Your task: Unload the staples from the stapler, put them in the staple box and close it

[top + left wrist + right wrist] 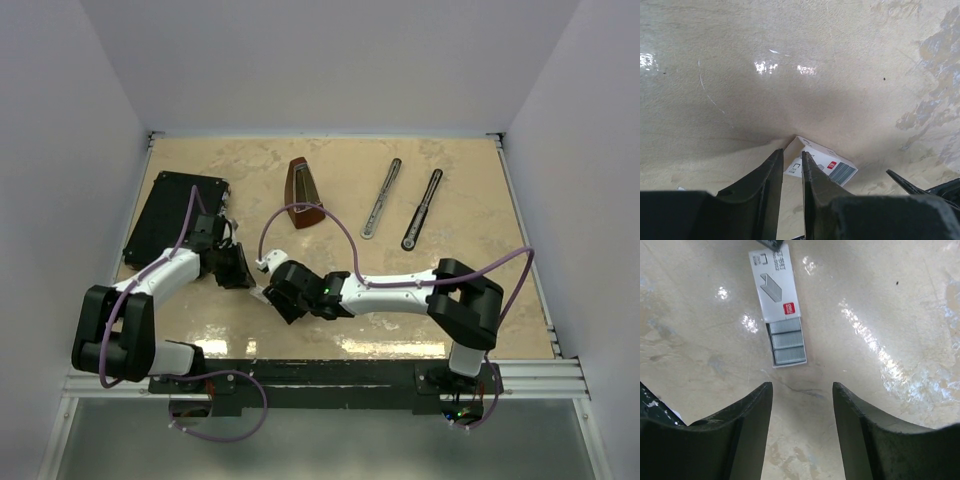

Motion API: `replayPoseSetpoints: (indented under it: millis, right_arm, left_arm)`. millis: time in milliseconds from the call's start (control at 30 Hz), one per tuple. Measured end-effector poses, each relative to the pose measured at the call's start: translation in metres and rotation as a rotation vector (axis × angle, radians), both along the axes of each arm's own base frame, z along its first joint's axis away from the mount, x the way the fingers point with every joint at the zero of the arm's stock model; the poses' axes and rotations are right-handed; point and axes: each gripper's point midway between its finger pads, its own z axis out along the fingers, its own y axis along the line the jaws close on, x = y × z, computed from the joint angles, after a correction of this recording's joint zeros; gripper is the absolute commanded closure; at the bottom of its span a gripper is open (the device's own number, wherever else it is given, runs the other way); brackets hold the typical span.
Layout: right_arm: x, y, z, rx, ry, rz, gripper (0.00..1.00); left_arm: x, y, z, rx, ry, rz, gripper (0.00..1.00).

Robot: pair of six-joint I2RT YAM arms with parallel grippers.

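The stapler lies apart as two long thin dark bars [381, 198] [421, 208] at the back right of the table, far from both grippers. A small white staple box [774, 285] lies flat just ahead of my right gripper [802, 386], whose jaws are half open and empty. Grey ridged staples [786, 342] show at the box's near end. The same box [822, 162] lies just past my left gripper [792, 152], whose fingers stand a narrow gap apart with nothing between them. In the top view both grippers [243, 278] [272, 293] meet at the front left, low over the table.
A brown pyramid metronome [304, 192] stands at the back centre. A flat black case [175, 218] lies at the back left beside the left arm. The table's raised rim [525, 220] runs along the right side.
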Motion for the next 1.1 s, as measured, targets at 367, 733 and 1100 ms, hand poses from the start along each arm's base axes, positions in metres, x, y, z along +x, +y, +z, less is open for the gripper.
replayPoseSetpoints:
  millis: [367, 733, 1100]
  right_arm:
    - [-0.007, -0.018, -0.025, -0.031, 0.023, -0.023, 0.46]
    - [0.002, -0.006, -0.029, 0.011, -0.008, -0.043, 0.46]
    - [0.012, 0.007, -0.029, 0.062, -0.051, -0.061, 0.48]
  left_arm:
    - [-0.001, 0.0, 0.0, 0.009, 0.001, 0.0, 0.82]
    - [-0.002, 0.001, -0.003, 0.028, 0.007, 0.0, 0.86]
    - [-0.004, -0.003, -0.004, 0.027, 0.011, -0.015, 0.87]
